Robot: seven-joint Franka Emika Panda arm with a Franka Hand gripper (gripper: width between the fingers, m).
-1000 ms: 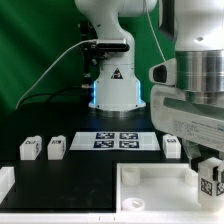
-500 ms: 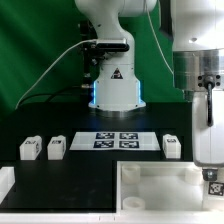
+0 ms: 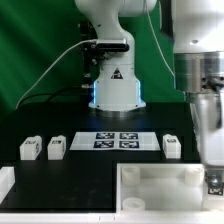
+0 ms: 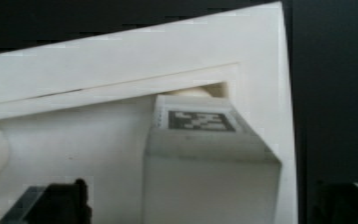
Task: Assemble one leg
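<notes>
A leg [image 4: 208, 165], a white post with a black-and-white tag, stands in a corner of the large white rimmed panel [image 4: 87, 100]. My gripper [image 4: 202, 205] straddles it. The dark fingertips [image 4: 60, 203] stand on either side, and a gap shows between the seen fingertip and the post. In the exterior view my gripper [image 3: 212, 180] is low over the panel's [image 3: 160, 185] corner at the exterior view's right, and the arm hides most of the leg there. Three more legs [image 3: 30, 148] [image 3: 57, 147] [image 3: 171, 147] lie loose on the black table.
The marker board [image 3: 120, 140] lies behind the panel in front of the robot base [image 3: 113, 90]. A white block [image 3: 5, 182] sits at the exterior view's left edge.
The wrist has turned over the panel's corner. The leg's tag, seen under the gripper before, still shows in the exterior view.
</notes>
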